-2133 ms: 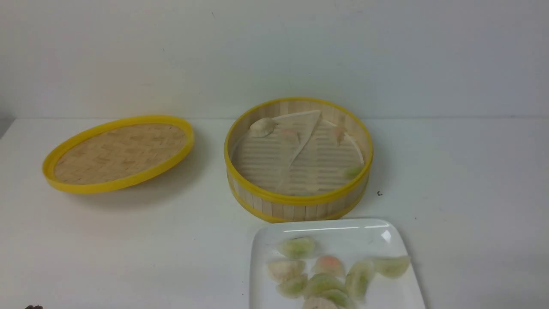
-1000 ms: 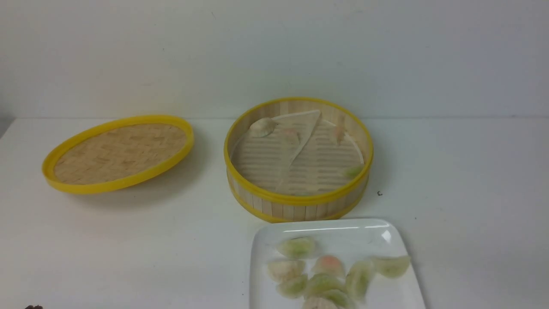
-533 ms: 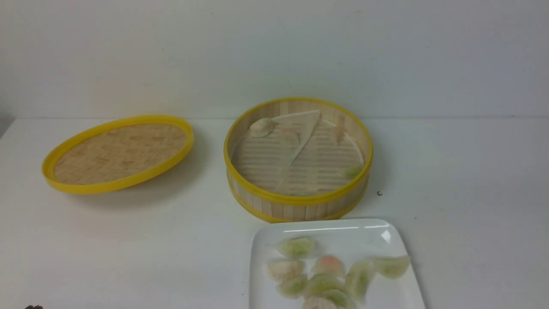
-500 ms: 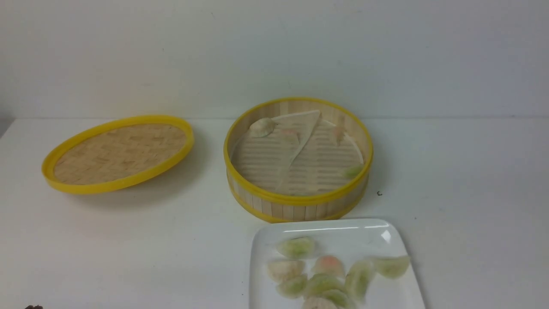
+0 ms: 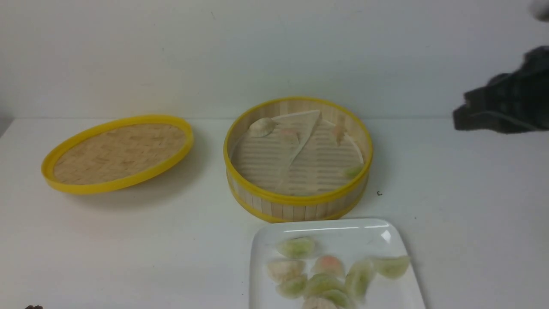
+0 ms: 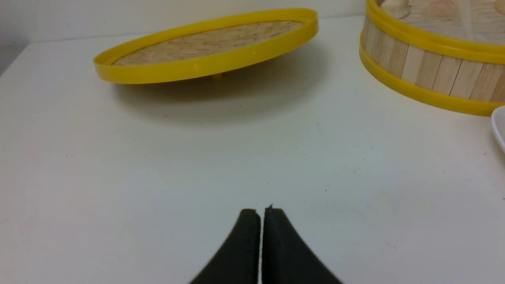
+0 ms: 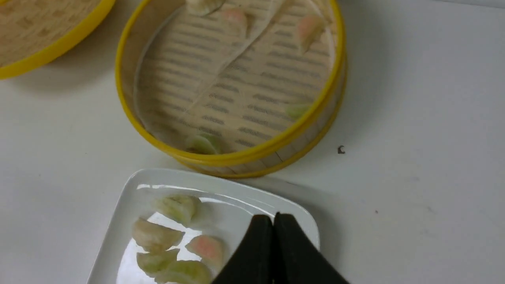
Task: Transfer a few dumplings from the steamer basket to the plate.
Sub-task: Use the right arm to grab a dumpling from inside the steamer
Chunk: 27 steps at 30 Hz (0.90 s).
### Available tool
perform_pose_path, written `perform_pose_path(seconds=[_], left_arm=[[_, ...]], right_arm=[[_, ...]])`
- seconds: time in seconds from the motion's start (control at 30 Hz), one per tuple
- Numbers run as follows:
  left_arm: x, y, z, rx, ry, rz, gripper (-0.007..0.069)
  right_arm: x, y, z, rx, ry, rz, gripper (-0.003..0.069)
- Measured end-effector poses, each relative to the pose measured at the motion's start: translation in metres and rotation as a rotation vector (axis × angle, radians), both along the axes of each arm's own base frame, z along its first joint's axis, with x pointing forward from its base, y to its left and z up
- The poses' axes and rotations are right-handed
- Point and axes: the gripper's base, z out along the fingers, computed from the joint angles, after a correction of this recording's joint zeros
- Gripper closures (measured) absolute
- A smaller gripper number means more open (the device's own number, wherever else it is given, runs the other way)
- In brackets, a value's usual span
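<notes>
The round steamer basket (image 5: 296,209) stands mid-table and holds several dumplings: a whitish one (image 5: 262,126), two pinkish ones (image 5: 339,133) and green ones (image 7: 203,144) near its wall. Just in front lies the white plate (image 5: 343,232) with several dumplings (image 5: 321,274) spread over it. My right gripper (image 7: 273,216) is shut and empty, high over the plate's (image 7: 221,187) far right corner. The right arm (image 5: 502,105) is a dark blur at the right edge of the front view. My left gripper (image 6: 260,210) is shut and empty over bare table, left of the basket (image 6: 426,67).
The flat woven lid (image 5: 118,152) with a yellow rim rests tilted at the left of the table, also in the left wrist view (image 6: 205,51). A small dark speck (image 5: 379,193) lies right of the basket. A pale wall closes the back.
The right arm has come into the front view at the upper right, where nothing showed before. Basket, plate, dumplings and lid have not moved.
</notes>
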Motion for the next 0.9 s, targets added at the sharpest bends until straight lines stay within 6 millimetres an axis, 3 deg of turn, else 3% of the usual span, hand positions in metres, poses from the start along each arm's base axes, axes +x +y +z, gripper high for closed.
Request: perform_pose_path(seconds=[0.2, 0.23, 0.37, 0.53, 0.57, 0.7, 0.9], left_arm=[[0.0, 0.0, 0.0, 0.0, 0.0, 0.0, 0.0631], [0.0, 0.0, 0.0, 0.0, 0.0, 0.0, 0.0631], [0.0, 0.0, 0.0, 0.0, 0.0, 0.0, 0.0631], [0.0, 0.0, 0.0, 0.0, 0.0, 0.0, 0.0631], [0.0, 0.0, 0.0, 0.0, 0.0, 0.0, 0.0631], [0.0, 0.0, 0.0, 0.0, 0.0, 0.0, 0.0631], [0.0, 0.0, 0.0, 0.0, 0.0, 0.0, 0.0631]], right_arm=[[0.042, 0.052, -0.011, -0.169, 0.016, 0.056, 0.0648], [0.043, 0.054, -0.012, -0.177, 0.013, 0.06, 0.0646], [0.074, 0.086, -0.022, -0.246, -0.007, 0.051, 0.0588], [0.114, 0.108, -0.055, -0.274, 0.032, 0.045, 0.0471], [0.115, 0.108, -0.053, -0.272, 0.027, 0.045, 0.0471], [0.149, 0.125, -0.09, -0.295, 0.059, 0.049, 0.0354], [0.186, 0.138, -0.137, -0.378, 0.056, 0.056, 0.0277]])
